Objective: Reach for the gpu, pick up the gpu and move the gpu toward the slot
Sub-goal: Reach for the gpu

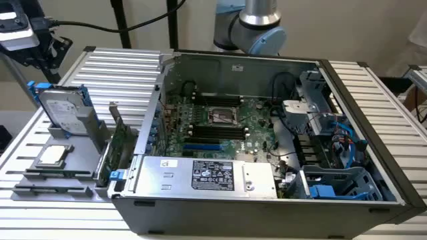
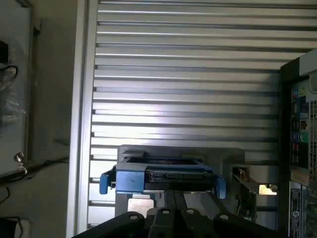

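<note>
The gpu is a thin green card with a silver bracket. It stands on edge in the grey holder just outside the computer case's wall, at the exterior view's left. In the wrist view the gpu appears edge-on beside the hard drive. My gripper hangs high above the holder's far end, well clear of the card. In the wrist view my gripper has its dark fingers drawn together, shut on nothing. Blue expansion slots lie on the motherboard inside the open case.
A silver hard drive with blue rails stands upright in the holder, seen end-on as the hard drive in the wrist view. A square processor chip lies flat near it. The case's power supply, cables and drive cage crowd its interior.
</note>
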Robot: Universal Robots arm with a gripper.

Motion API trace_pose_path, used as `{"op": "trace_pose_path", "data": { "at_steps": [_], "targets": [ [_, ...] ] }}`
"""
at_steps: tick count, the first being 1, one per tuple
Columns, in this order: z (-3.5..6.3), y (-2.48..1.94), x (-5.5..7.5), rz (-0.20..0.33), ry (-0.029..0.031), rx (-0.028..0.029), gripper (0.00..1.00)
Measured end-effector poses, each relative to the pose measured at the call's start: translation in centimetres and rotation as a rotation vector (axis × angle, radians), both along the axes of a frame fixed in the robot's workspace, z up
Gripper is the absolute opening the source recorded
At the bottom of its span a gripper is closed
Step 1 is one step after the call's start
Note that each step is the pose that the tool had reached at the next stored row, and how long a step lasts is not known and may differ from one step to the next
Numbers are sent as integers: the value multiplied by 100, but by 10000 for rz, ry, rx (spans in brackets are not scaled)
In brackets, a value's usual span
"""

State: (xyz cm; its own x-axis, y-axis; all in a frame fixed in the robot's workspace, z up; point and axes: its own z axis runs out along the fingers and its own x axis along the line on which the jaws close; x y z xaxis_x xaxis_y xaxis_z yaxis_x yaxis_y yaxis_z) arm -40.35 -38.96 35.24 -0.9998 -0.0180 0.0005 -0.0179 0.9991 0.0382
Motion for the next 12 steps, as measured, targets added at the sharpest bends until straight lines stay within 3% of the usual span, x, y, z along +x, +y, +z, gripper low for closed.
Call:
{"op": "trace_pose_path", "data": {
  "at_steps": [12],
  "targets": [
    [0,0,0,-1,0,0,11]
  ]
}}
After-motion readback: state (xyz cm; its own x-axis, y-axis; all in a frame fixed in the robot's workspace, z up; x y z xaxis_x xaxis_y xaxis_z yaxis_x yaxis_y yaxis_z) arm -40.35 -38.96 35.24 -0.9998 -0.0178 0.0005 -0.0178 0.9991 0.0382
